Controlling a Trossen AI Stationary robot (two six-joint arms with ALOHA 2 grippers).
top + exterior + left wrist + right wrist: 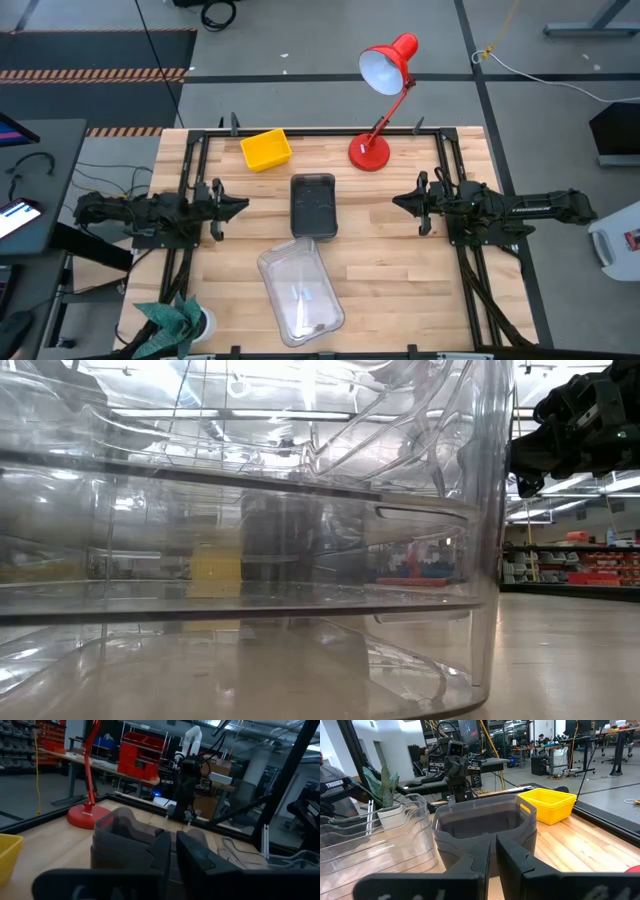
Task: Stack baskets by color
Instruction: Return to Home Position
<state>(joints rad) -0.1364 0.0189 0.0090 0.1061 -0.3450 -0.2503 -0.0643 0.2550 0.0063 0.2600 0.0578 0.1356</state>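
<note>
A yellow basket (265, 150) stands at the far left of the table. A smoky-grey basket stack (313, 207) rests on its base at the table's middle, and nested clear baskets (300, 290) lie near the front edge. My left gripper (243, 207) is shut, level, a short way left of the grey stack (125, 840). My right gripper (397, 200) is shut, level, well to the right of the grey stack (485, 820). Neither touches anything. The clear baskets (250, 560) fill the low view.
A red desk lamp (375, 150) stands on its round base at the far middle, right of the yellow basket. A potted plant (180, 320) sits at the near left corner. A black frame (300, 130) runs along the table's edges. Bare wood lies between the right gripper and the grey stack.
</note>
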